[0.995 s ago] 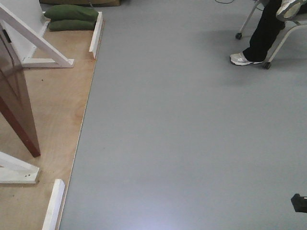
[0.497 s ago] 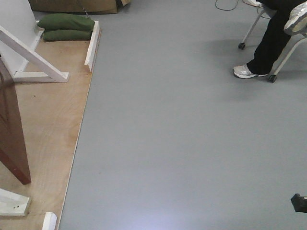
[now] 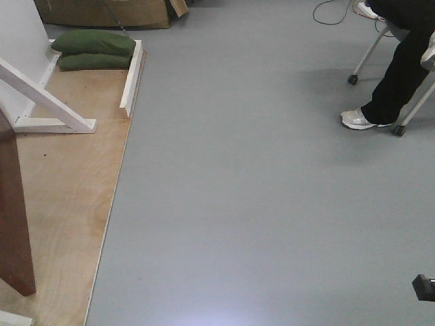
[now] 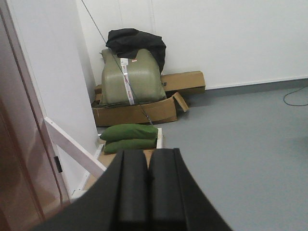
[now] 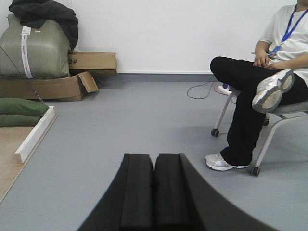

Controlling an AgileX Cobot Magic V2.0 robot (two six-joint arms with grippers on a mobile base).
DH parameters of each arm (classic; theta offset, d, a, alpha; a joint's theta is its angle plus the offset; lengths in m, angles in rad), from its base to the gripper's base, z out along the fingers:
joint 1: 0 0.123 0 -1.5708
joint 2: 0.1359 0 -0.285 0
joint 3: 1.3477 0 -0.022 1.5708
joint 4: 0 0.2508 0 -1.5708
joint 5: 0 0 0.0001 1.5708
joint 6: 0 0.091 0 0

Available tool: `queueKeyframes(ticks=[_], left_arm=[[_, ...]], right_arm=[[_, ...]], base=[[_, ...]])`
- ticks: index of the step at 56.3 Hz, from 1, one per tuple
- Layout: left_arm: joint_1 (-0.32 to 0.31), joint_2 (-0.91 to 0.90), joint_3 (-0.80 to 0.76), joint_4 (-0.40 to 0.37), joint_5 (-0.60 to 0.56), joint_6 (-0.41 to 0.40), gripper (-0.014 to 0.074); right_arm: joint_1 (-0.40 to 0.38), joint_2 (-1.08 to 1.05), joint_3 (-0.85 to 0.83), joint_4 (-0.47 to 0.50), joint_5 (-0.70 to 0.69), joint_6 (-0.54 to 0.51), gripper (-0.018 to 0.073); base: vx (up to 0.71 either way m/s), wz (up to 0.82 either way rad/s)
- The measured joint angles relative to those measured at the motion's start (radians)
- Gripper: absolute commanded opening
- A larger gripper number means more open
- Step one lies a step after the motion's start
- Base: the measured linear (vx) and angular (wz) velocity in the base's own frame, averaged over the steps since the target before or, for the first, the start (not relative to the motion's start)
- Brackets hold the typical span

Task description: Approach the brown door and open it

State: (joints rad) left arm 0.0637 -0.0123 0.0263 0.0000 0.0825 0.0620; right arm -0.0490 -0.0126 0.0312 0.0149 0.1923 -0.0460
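One brown door (image 4: 17, 163) stands apart, left of the left gripper (image 4: 148, 185); two green bags (image 4: 129, 138) lie ahead. Left gripper and right gripper (image 5: 154, 192): fingers pressed together, empty.

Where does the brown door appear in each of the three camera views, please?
Front-facing: the brown door stands at the left edge, in the lower half.
Left wrist: the brown door fills the left edge.
Right wrist: not in view.
Shared landmark: the stacked green bags, seen in all three.
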Motion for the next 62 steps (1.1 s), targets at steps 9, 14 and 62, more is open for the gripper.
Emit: queueKeyframes(ticks=[9,14,62], left_arm=[[0.0,0.0,0.0,0.0,0.0,0.0,-0.0006],[0.0,0.0,0.0,0.0,0.0,0.0,-0.0006],[0.0,0.0,0.0,0.0,0.0,0.0,-0.0006]], right_arm=[[0.0,0.0,0.0,0.0,0.0,0.0,0.0],[0.0,0.0,0.0,0.0,0.0,0.0,0.0],[0.0,0.0,0.0,0.0,0.0,0.0,0.0]], base=[[0.25,0.04],[0.22,0.04],[0.08,0.0]])
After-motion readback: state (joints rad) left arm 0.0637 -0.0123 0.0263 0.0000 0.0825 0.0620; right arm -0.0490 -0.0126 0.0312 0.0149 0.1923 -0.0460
